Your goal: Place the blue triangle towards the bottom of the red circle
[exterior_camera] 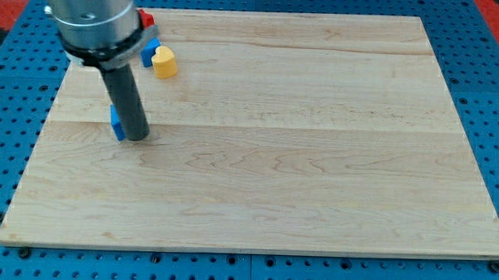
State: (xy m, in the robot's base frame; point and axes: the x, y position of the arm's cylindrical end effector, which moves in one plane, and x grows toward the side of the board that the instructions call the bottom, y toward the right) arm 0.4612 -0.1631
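My tip [135, 137] rests on the wooden board [315, 159] at the view's left. A blue block [116, 125], its shape mostly hidden behind the rod, touches the tip's left side. At the view's top left a red block [146, 20] peeks out from behind the arm's body; its shape cannot be made out. Just below it sit a small blue block [150, 52] and a yellow heart-like block [164, 62], side by side. The tip is well below this cluster.
The board lies on a blue perforated table [492, 99]. The arm's grey cylindrical body [91, 18] covers the board's top-left corner and may hide other blocks.
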